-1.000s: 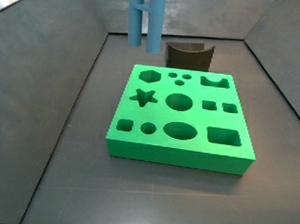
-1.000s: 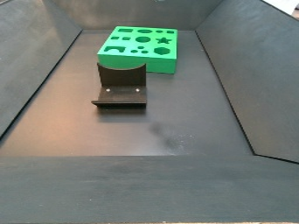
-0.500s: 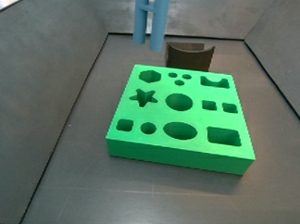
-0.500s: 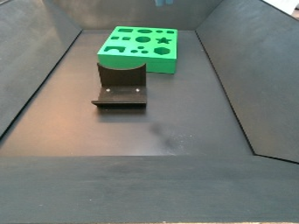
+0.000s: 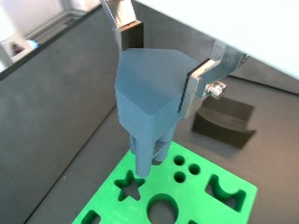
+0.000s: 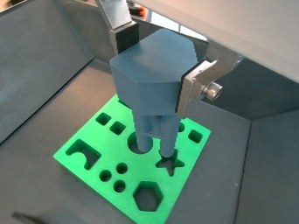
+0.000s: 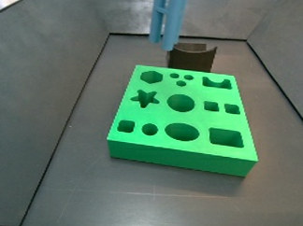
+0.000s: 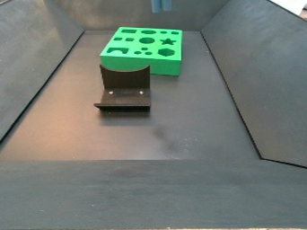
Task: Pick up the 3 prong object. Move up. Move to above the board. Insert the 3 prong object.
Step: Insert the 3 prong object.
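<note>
The 3 prong object (image 5: 149,96) is held high in the air, over the far part of the board (image 6: 87,140). The step in hand looks like the move to above the board. It is best done slowly, with the piece kept straight up and its legs pointed down. The legs should be lined up with the right holes before anything is lowered. The three small round holes fit.

The hand (image 5: 163,74) is clamped on the blocky head of the piece. One silver finger (image 5: 201,81) is pressed flat against its side. Nothing else is touched.
</note>
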